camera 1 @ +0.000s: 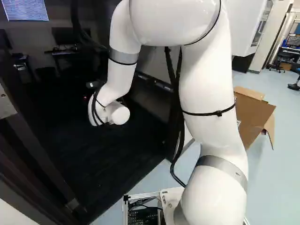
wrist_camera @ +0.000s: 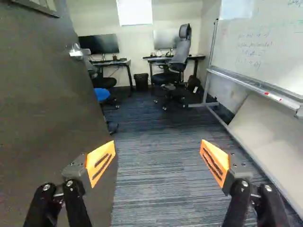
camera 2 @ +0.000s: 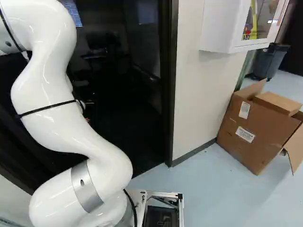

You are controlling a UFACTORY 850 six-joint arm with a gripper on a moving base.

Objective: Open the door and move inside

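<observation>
Seemingly ready for entry, a black two-fingered gripper (wrist_camera: 158,147) gapes empty beside the open, flat dark door (wrist_camera: 47,118), forward driving due next.

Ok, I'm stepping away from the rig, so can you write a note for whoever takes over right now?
Gripper: open, holding nothing, reaching in through the doorway.
Door: standing open beside the gripper; its handle is not gripped.
Ahead: carpet, desks and an office chair at the far end; whiteboard on the side opposite the door.
Done: door open, arm inside.
Left: drive in. The visible corner of the base is over pale floor outside; the door frame is probably the main thing to watch.
</observation>
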